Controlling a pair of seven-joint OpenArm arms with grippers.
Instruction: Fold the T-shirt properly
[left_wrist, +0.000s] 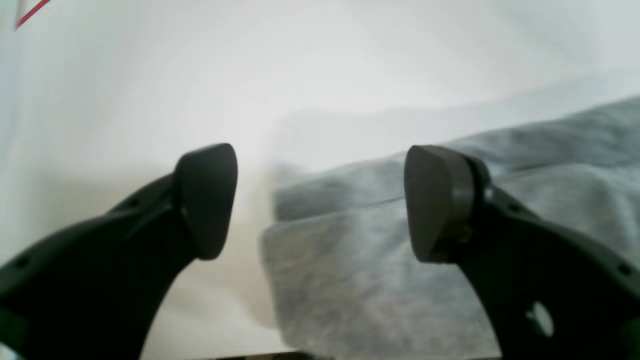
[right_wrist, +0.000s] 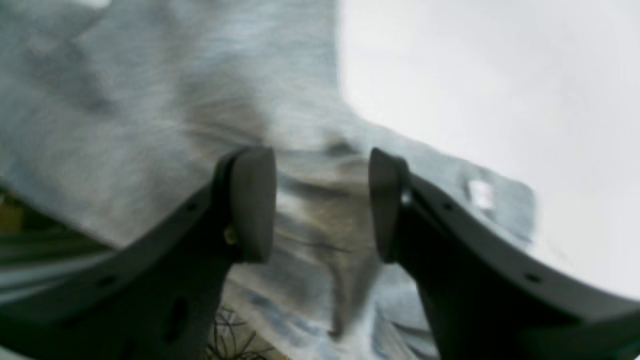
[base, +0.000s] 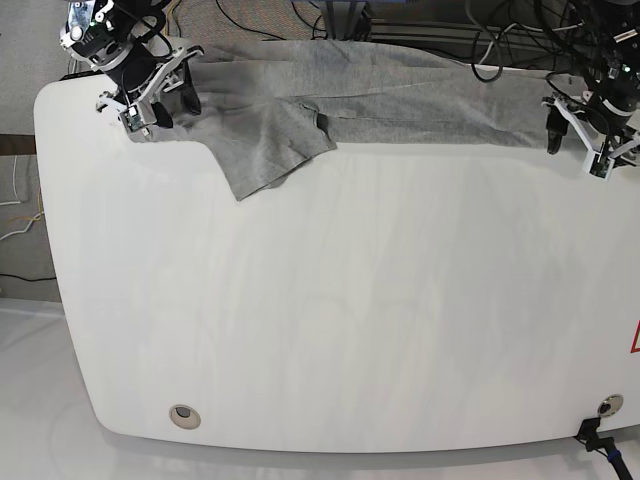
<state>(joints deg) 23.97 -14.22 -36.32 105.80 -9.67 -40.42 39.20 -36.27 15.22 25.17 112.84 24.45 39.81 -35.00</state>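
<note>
T-shirt lies bunched along the far edge of our white surface, one sleeve flopping inward. Our wrist views show both sets of fingers apart, left and right, holding nothing.

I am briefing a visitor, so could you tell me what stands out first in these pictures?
A heather-grey cotton T-shirt lies bunched along the far edge of the wide white table, one sleeve flopped toward the middle. An open black pincer hovers at each end: the left pincer at the base view's right, the right pincer at its left.
</note>
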